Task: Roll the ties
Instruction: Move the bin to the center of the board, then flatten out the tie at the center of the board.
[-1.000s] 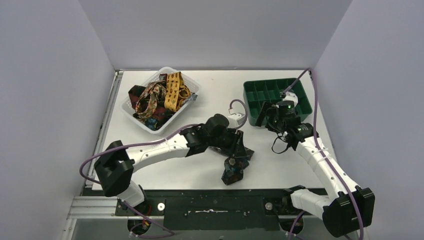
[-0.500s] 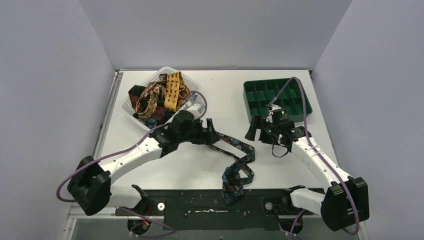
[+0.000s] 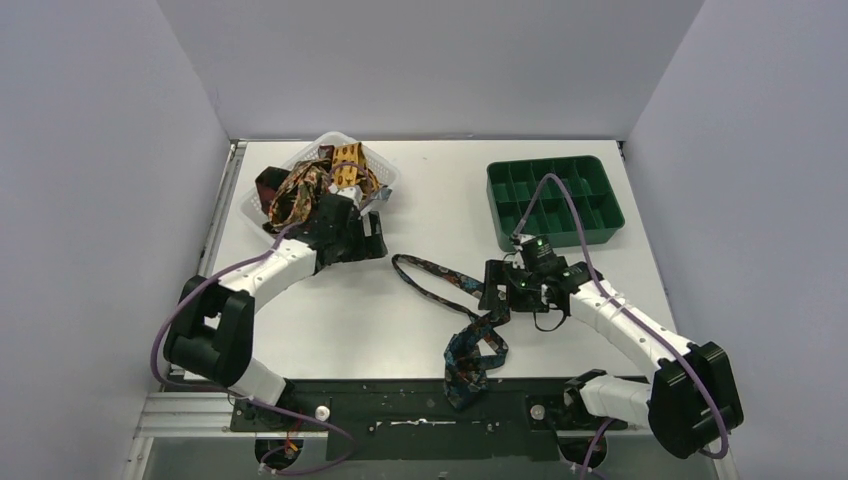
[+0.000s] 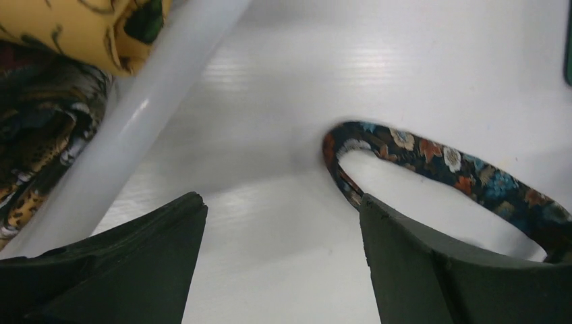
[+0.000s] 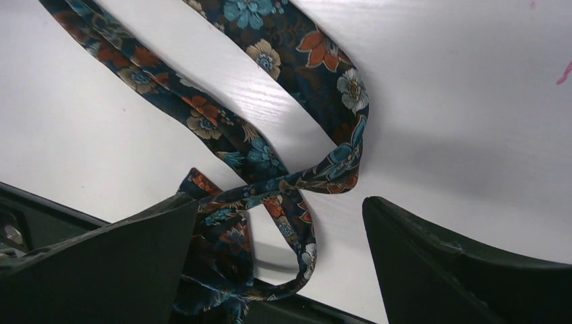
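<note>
Hovering low above the floral tie point(image 5: 260, 155), right fingers point(image 5: 101, 270) spread, empty; left fingers point(image 4: 115, 270) likewise beside the basket point(image 4: 135, 128).

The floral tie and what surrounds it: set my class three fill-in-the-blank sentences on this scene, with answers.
The floral tie lies on the table, gripped by ___ arm.
The other ties are piled in the white basket at the table's far ___ corner.
Both arms' jaws stand ___.
Missing words: neither; left; open.
</note>
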